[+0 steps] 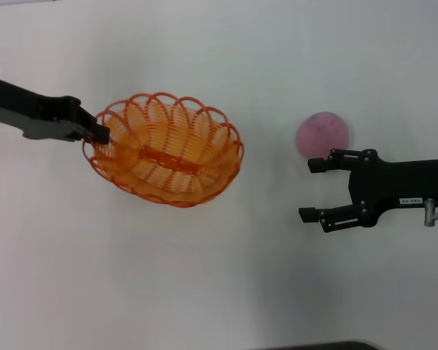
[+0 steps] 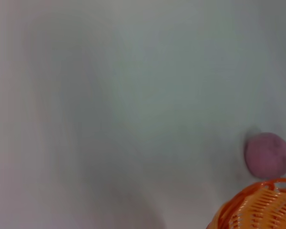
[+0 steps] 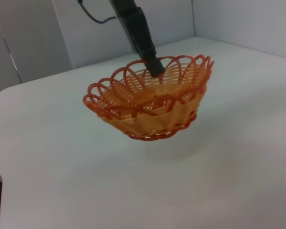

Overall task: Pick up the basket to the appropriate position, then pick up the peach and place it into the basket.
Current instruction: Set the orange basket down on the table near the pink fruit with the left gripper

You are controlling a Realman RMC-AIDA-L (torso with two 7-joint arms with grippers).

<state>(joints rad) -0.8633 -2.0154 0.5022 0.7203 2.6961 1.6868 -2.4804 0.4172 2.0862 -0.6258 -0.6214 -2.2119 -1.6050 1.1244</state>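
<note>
The orange wire basket (image 1: 165,149) hangs tilted above the white table, left of centre. My left gripper (image 1: 98,133) is shut on its left rim and holds it up; the right wrist view shows the basket (image 3: 150,99) clear of the table with the left gripper (image 3: 155,67) clamped on its far rim. The pink peach (image 1: 323,134) lies on the table to the right; it also shows in the left wrist view (image 2: 268,155) beyond the basket's rim (image 2: 257,207). My right gripper (image 1: 312,189) is open, just in front of the peach, touching nothing.
The white table (image 1: 219,292) stretches all around. A dark edge (image 1: 321,345) shows at the front. White walls (image 3: 238,19) stand behind the table in the right wrist view.
</note>
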